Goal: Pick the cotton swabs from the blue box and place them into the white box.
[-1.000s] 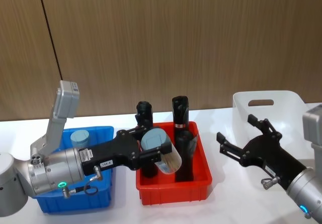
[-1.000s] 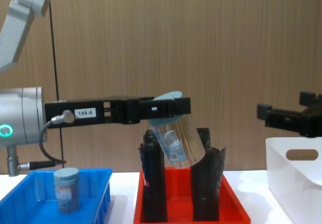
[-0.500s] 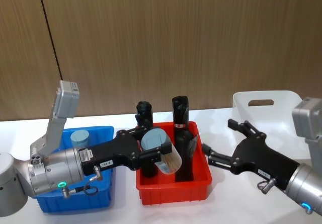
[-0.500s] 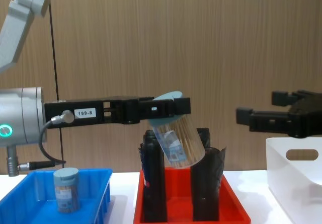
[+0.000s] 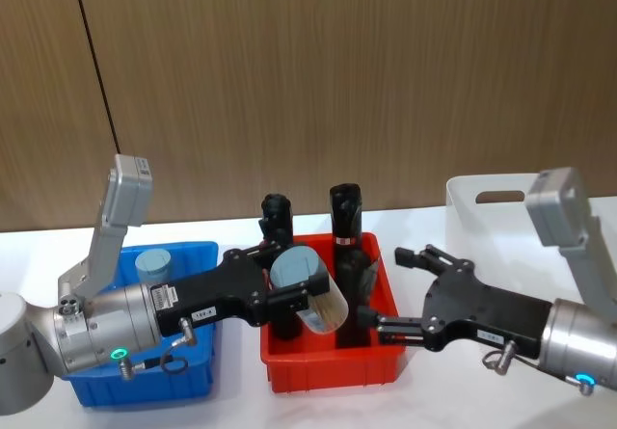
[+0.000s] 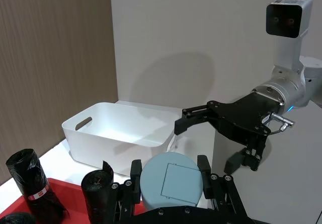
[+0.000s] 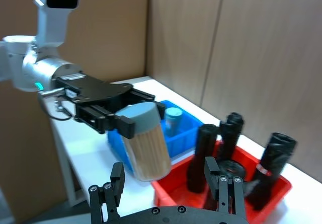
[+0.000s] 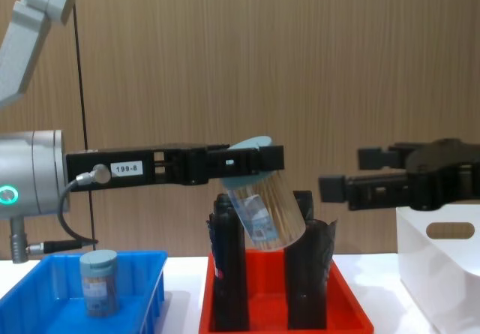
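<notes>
1. A jar of cotton swabs is being pinched by its pale lid in the left hand, which is being held out over the red tray in the middle of the counter.
2. The jar is being carried tilted, its clear body slanting down towards the black rolls standing in the tray. Whether it is touching them cannot be told.
3. The right hand is being reached in from the right with its fingers spread wide. It is being aimed at the jar but is being kept apart from it, near the tray's right edge.
4. A second jar of cotton swabs is being left upright in the blue box at the left of the counter.
5. The white box is being kept open at the right of the counter, behind the right arm.
6. The step in hand is being judged as a mid-air pass of the jar from the left hand to the right, on its way to the white box.
7. For the next move, the spread fingers are probably being required to be brought around the jar's clear body below the lid, with the tilt being matched. They are then to be pressed onto it before the left hand's pinch is being let go, and the black rolls are to be avoided.
</notes>
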